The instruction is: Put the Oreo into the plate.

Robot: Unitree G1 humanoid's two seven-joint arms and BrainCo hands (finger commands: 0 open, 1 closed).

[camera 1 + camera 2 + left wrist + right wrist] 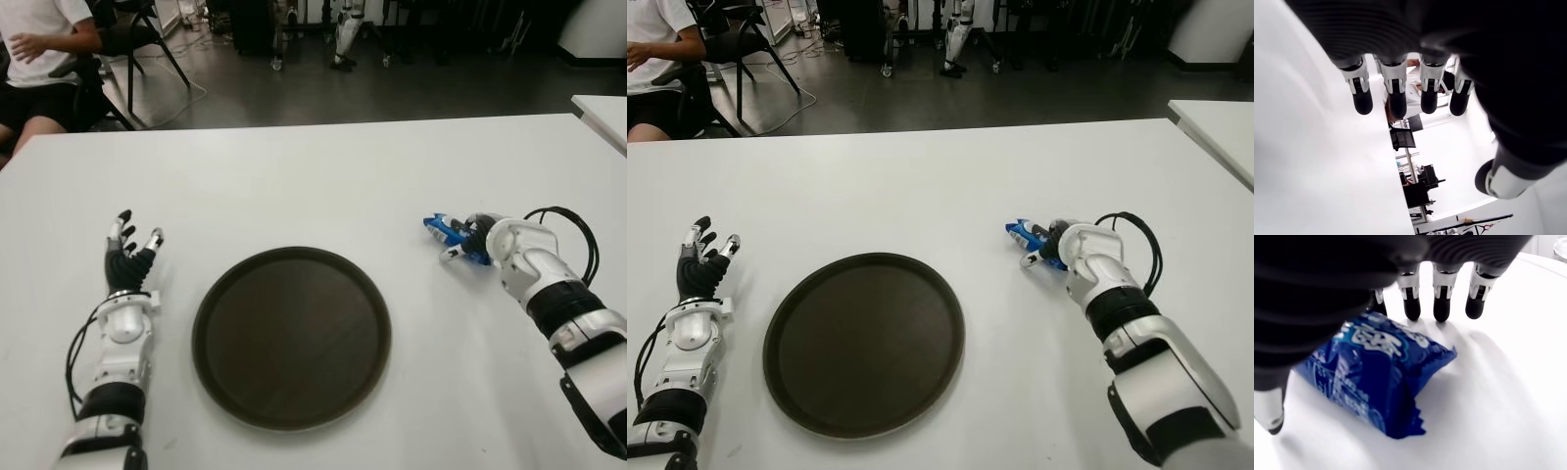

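Right hand [468, 242] seen at the right side of the white table [323, 176], palm down over the Oreo [1374, 374], a blue foil packet lying flat on the tabletop; in the right wrist view the fingertips [1442, 308] are planted on the table just past the far edge of the packet, the thumb down at its near side, so the packet is bracketed between fingers and thumb but not visibly squeezed or lifted; hand judged spread over it and holding nothing as yet. In the eye views part of the blue wrapper is seen poking out from under the fingers on the side toward the plate. Step in hand is taken to be the grasp itself: the reach looks complete, the closing not done. The next move is judged to call for fingers and thumb being drawn together on the packet, firmly enough to pinch the slack wrapper without it sliding out, then a lift clear of the table and a carry leftward to the plate. The plate [211, 333], a round dark tray with a low rim, is noted at the table's centre, well apart from the packet, with nothing seen on it. Left hand [132, 250] is noted at the far left, beside the plate on its left side, fingers extended and slack, nothing held. A seated person [44, 49] is noted beyond the table's far left corner
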